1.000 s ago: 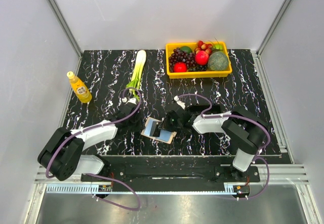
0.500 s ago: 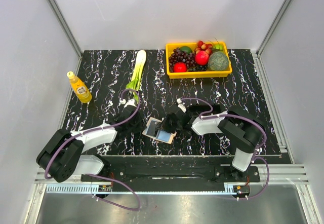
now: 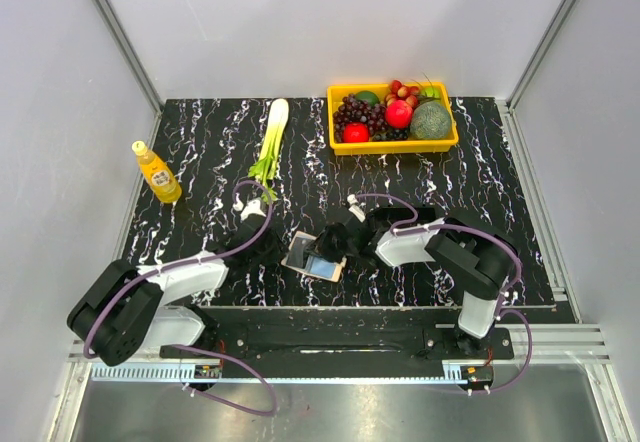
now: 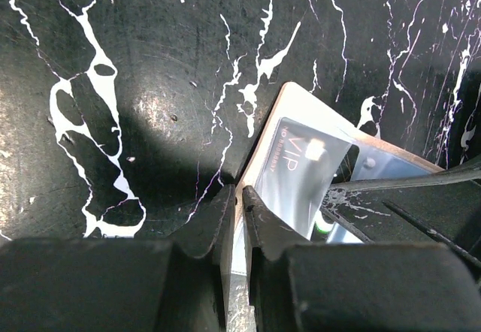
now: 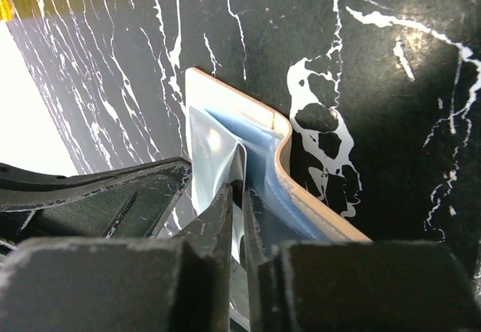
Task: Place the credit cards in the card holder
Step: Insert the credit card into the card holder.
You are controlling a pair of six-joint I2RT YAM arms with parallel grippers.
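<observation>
The black marbled table (image 3: pixel 200 152) spread out under both sets of jaws. Well beyond the right jaws, at the far edge, sat a yellow tray (image 3: pixel 400 146) piled with fruit (image 3: pixel 400 114). Far ahead of the left jaws lay a leek (image 3: pixel 270 137), and off to their left stood a yellow bottle (image 3: pixel 157 174).

And there, right between the two grippers, was the card holder (image 3: pixel 312 255), lying open on the table, and both sides had hold of it! The left gripper (image 4: pixel 242 197) had its jaws nearly together, clamped on the holder's tan edge, which ran straight in between the fingertips. The right gripper (image 5: pixel 239 189) came in from the opposite side with its jaws all but closed. A fold of the holder's light blue lining was pinched up between them, and the tan rim curled just beyond.

Just ahead and to the right of the left jaws, a grey card (image 4: pixel 297 170) marked VIP lay on the holder's inside. Whether it sat in a pocket, I couldn't tell.
</observation>
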